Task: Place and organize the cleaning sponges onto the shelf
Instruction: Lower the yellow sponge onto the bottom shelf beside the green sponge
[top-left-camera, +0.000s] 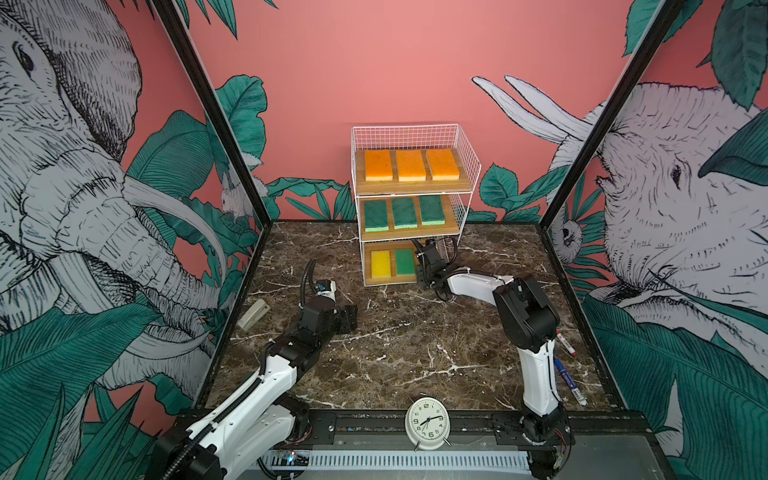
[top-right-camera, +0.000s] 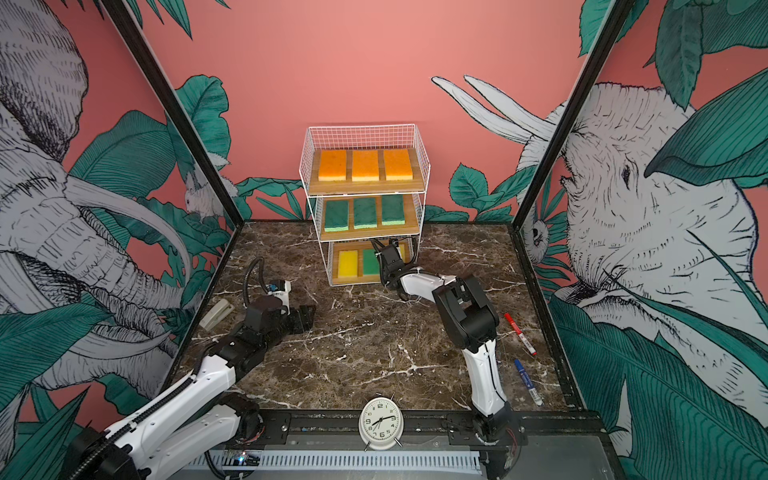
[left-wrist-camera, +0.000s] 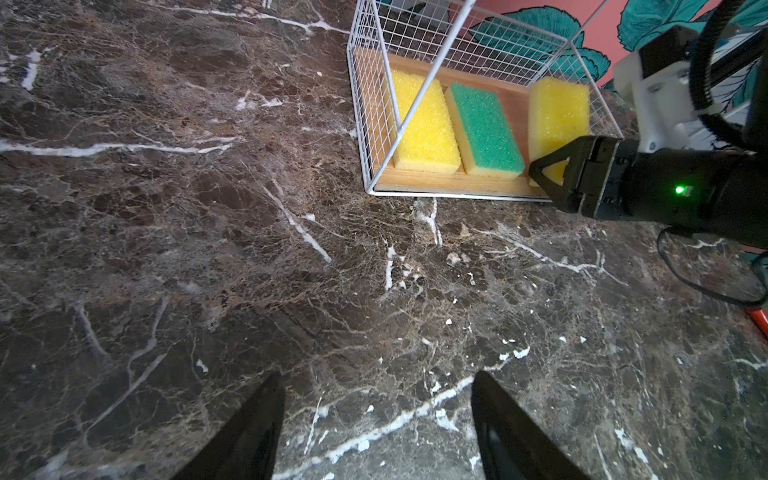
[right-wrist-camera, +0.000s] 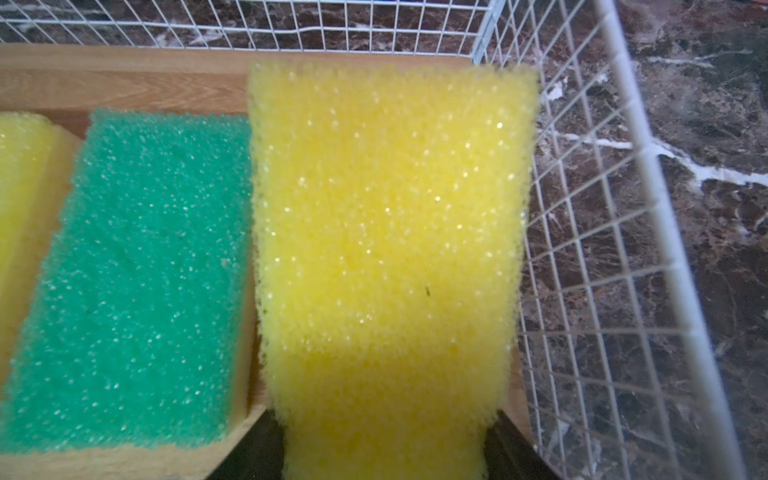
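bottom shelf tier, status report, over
Left gripper open, empty. Right gripper shut on yellow rectangular foam sponge, tilted over bottom board of white wire shelf, beside green rectangular sponge. Nothing blocking.

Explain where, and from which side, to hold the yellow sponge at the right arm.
Best take the yellow sponge by its near short end, widthwise, from the shelf front: mesh closes its side and back, the green sponge crowds the other. The right pincer grips it so.
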